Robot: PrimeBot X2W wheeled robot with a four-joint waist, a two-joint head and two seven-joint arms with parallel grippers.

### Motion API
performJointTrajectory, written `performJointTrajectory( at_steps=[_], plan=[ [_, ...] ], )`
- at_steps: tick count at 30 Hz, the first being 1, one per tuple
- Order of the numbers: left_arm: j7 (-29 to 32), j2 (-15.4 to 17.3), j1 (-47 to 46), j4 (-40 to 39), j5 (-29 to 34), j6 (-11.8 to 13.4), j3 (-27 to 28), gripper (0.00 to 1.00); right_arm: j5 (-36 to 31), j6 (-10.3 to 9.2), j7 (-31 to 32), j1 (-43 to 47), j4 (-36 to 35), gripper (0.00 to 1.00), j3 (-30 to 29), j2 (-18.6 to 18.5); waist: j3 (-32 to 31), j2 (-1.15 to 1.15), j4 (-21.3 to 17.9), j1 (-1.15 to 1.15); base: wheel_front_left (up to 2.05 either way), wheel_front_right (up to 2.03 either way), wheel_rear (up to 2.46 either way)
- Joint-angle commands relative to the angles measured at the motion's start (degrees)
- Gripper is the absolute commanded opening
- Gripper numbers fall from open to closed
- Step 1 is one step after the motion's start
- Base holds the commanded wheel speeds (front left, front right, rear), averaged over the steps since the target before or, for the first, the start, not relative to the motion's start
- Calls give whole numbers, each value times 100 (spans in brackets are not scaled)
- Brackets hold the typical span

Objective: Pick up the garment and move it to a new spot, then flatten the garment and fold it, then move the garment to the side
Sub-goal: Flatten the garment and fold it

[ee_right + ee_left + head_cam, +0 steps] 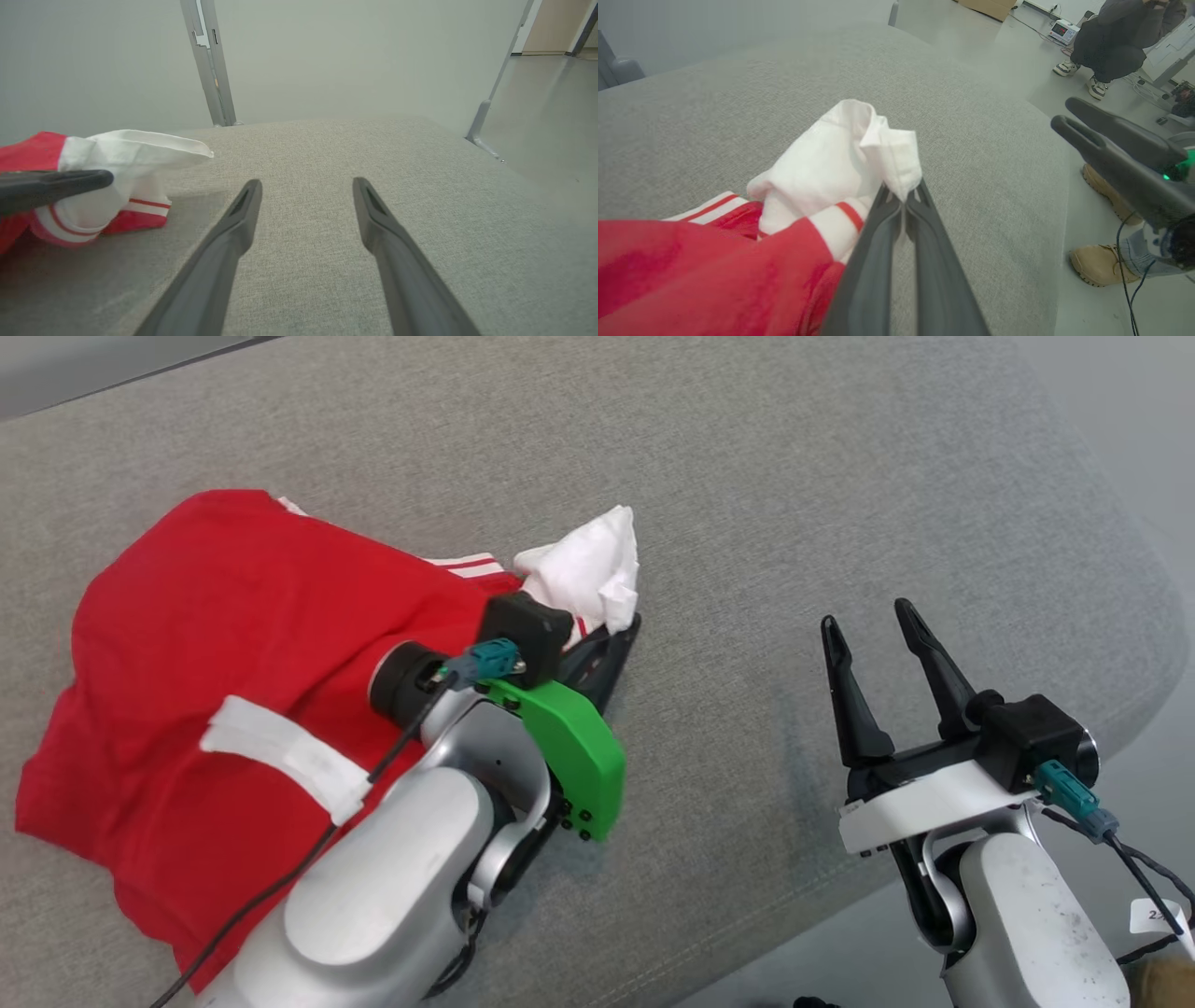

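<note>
A red garment [233,644] with a white sleeve end [593,565] and white stripes lies crumpled on the grey cushioned surface [766,504], at the left. My left gripper [903,197] is shut, its tips pinching the edge of the white sleeve cloth [840,158]. Seen from the head, the left gripper [624,633] sits at the garment's right edge, its tips partly hidden by the white cloth. My right gripper [868,618] stands open over bare fabric to the right, holding nothing; its fingers [243,219] are spread wide, with the garment [121,158] off to their left.
The cushion's rounded edge [1102,709] runs close behind the right gripper. Beyond it is floor, where a person crouches [1115,42] and tan boots [1099,266] stand near the edge. A grey metal post [208,60] rises behind the surface.
</note>
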Motion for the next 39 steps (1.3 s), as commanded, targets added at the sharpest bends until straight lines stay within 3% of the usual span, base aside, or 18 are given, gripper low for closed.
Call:
performJointTrajectory(
  at_steps=[1, 15, 16, 17, 18, 19, 25, 31, 35, 39],
  plan=[
    [7, -36, -42, 49, 72, -40, -64, 0, 44, 0, -18, 18, 5, 100, 14, -8, 28, 0, -193, 0, 0, 0, 0],
    [-342, -593, 167, 903, 166, -478, -742, 0, 191, 0, -18, 91, -28, 100, -115, -7, 159, 0, -583, 0, 0, 0, 0],
    [-372, -607, 161, 989, 162, -465, -735, 16, 185, 0, -18, 92, -29, 100, -124, -7, 162, 0, -578, 0, 0, 0, 0],
    [-390, -614, 150, 1079, 159, -451, -727, 43, 179, 0, -18, 90, -29, 100, -138, -7, 162, 0, -566, 0, 0, 0, 0],
    [-404, -622, 140, 1140, 138, -437, -711, 91, 171, 0, -18, 95, -33, 100, -160, -8, 158, 0, -538, 0, 0, 0, 0],
    [-404, -625, 123, 1176, 124, -425, -700, 100, 156, 0, -18, 107, -38, 100, -183, -7, 151, 0, -503, 0, 0, 0, 0],
    [-249, -572, 133, 1072, -5, -335, -630, 100, 54, 0, -18, 138, -51, 100, -275, -10, 86, 0, -260, 0, 0, 0, 0],
    [73, -242, 411, 250, -277, -272, -516, 100, -189, 0, -18, 222, -153, 100, -451, -10, -110, 0, 151, 0, 0, 0, 0],
    [-85, 230, 743, -654, -341, 80, -152, 100, -457, 0, -18, 288, -240, 100, -621, -10, -382, 0, 569, 0, 0, 0, 0],
    [-200, 687, 1083, -1046, -434, 393, 230, 100, -559, 0, -18, 340, -226, 100, -614, -64, -548, 0, 883, 0, 0, 0, 0]
  ],
)
